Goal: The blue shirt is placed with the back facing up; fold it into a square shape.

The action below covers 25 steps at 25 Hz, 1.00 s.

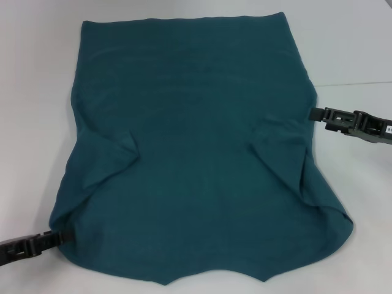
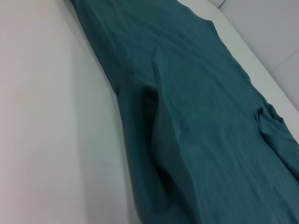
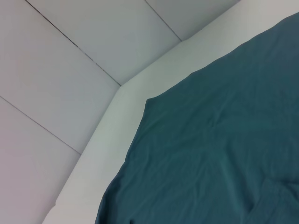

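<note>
The blue shirt point(image 1: 190, 153) lies spread flat on the white table point(image 1: 37, 92), a plain dark teal cloth with both short sleeves tucked inward as creased flaps. My left gripper point(image 1: 54, 236) reaches in from the near left and its tip meets the shirt's near left corner. My right gripper point(image 1: 314, 113) comes in from the right and its tip hovers above the shirt's right edge about halfway up. The left wrist view looks along the blue shirt point(image 2: 196, 116) past a raised fold. Only flat blue shirt point(image 3: 219, 154), table edge and grey floor tiles show in the right wrist view.
White table point(image 2: 46, 116) surface runs beside the shirt on the left and right. The table's far edge point(image 3: 117, 140) borders a grey tiled floor point(image 3: 70, 60). The shirt's far hem lies close to that edge.
</note>
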Each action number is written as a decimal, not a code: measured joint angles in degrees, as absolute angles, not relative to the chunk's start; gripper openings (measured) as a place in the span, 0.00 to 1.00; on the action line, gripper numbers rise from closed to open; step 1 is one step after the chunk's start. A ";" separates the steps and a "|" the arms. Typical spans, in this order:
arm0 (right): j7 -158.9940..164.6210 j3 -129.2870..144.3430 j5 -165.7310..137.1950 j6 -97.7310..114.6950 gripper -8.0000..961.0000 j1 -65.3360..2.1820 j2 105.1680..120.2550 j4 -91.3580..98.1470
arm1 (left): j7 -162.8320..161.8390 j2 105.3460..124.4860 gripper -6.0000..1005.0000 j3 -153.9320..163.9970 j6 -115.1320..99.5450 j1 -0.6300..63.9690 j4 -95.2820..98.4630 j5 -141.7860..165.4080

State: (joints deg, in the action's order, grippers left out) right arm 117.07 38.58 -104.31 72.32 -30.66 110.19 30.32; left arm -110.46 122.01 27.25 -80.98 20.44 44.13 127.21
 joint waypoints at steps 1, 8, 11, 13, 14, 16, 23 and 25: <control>117.07 38.58 -104.28 72.32 0.91 -30.66 110.19 30.33 | -110.59 122.01 0.72 27.25 -80.70 20.62 44.16 127.48; 117.11 38.41 -104.23 72.33 0.91 -30.61 110.24 30.33 | -111.00 122.07 0.45 27.68 -79.68 21.00 44.21 127.70; 117.12 38.39 -104.23 72.37 0.91 -30.57 110.25 30.33 | -111.41 122.08 0.33 28.34 -79.57 21.01 44.26 127.70; 117.13 38.33 -104.23 72.41 0.91 -30.47 110.27 30.33 | -111.51 122.08 0.25 28.52 -79.55 21.01 44.32 127.70; 117.12 38.29 -104.23 72.42 0.91 -30.43 110.27 30.33 | -111.53 122.08 0.21 28.55 -79.54 21.01 44.35 127.70; 117.04 38.15 -104.23 72.43 0.91 -30.35 110.28 30.26 | -111.53 122.08 0.12 28.56 -79.49 21.00 44.41 127.70; 116.82 37.60 -104.24 72.73 0.90 -29.68 110.37 29.84 | -111.53 122.27 0.02 28.42 -79.33 20.79 45.53 127.70; 117.01 37.60 -104.39 73.09 0.90 -29.17 110.36 30.01 | -111.53 122.39 0.02 28.25 -79.08 20.66 46.08 127.70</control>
State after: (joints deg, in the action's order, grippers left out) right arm 117.01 37.60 -104.39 73.09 -29.17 110.36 30.01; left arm -111.53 122.39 28.25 -79.08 20.66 46.08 127.70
